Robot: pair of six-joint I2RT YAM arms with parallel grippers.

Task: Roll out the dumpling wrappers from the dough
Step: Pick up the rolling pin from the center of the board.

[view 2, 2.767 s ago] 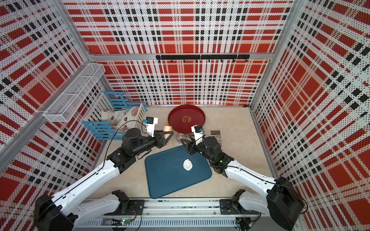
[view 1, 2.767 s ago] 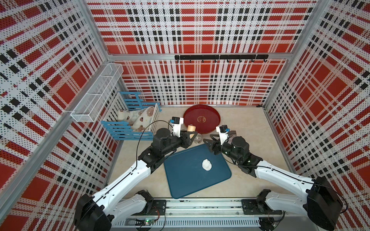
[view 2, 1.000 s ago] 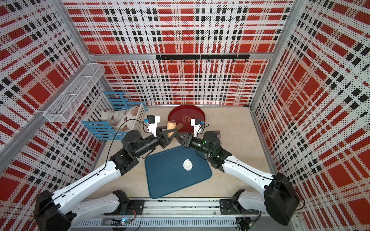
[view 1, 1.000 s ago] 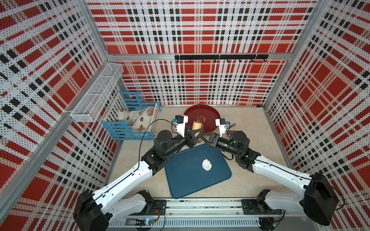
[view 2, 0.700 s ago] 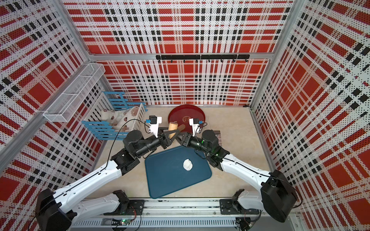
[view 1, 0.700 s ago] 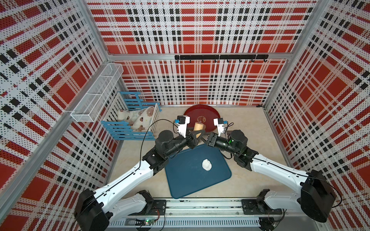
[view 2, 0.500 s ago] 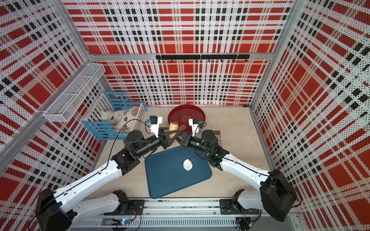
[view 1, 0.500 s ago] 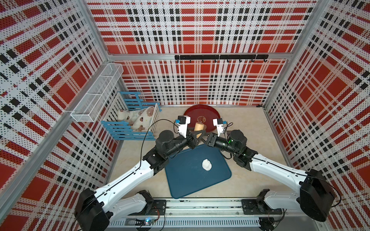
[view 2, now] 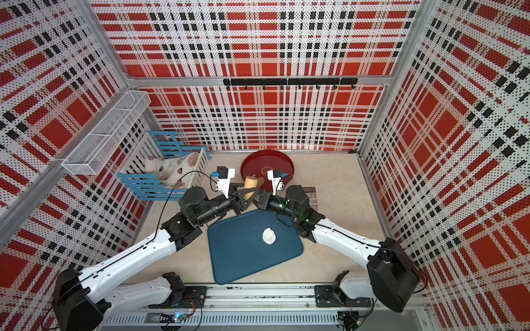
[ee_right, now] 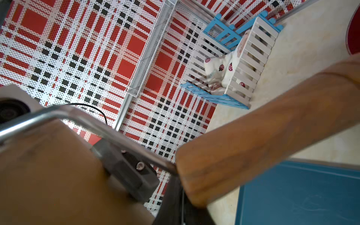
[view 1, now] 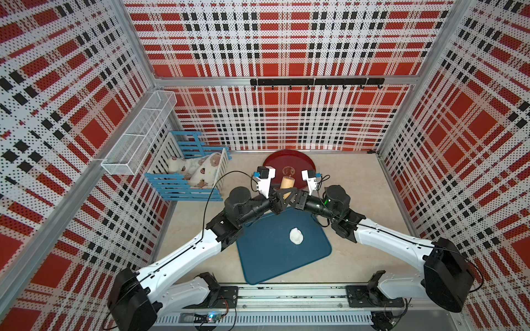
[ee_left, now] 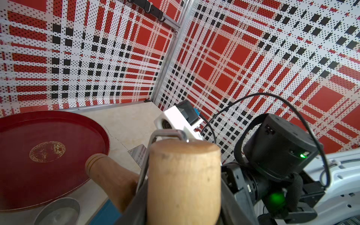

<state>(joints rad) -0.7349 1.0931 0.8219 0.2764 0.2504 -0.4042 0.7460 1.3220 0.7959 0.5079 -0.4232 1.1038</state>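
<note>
The dough [view 1: 296, 235] [view 2: 268, 235] is a small white lump lying on the blue mat [view 1: 266, 258] [view 2: 238, 252]. No dumpling wrappers are in view. Above the mat's far edge, my left gripper [view 1: 279, 197] [view 2: 243, 197] [ee_left: 184, 194] is shut on the wooden drum [ee_left: 184, 175] of a roller. The roller's metal bar [ee_right: 124, 138] runs to a wooden handle [ee_left: 111, 179] [ee_right: 263, 132]. My right gripper [view 1: 294, 197] [view 2: 258, 200] [ee_right: 181, 187] faces the left one. Its jaws are shut where the thin bar meets the handle.
A red round tray [view 1: 304, 163] [ee_left: 48, 175] lies behind the grippers. A small metal ring [ee_left: 58, 212] sits between the tray and the mat. A blue and white crate [view 1: 189, 183] with cloth stands at the far left, below a wire shelf [view 1: 137, 137].
The left gripper has lifted the roller off the table. The right arm has moved left up to the roller, and its jaws have closed in the last second.
</note>
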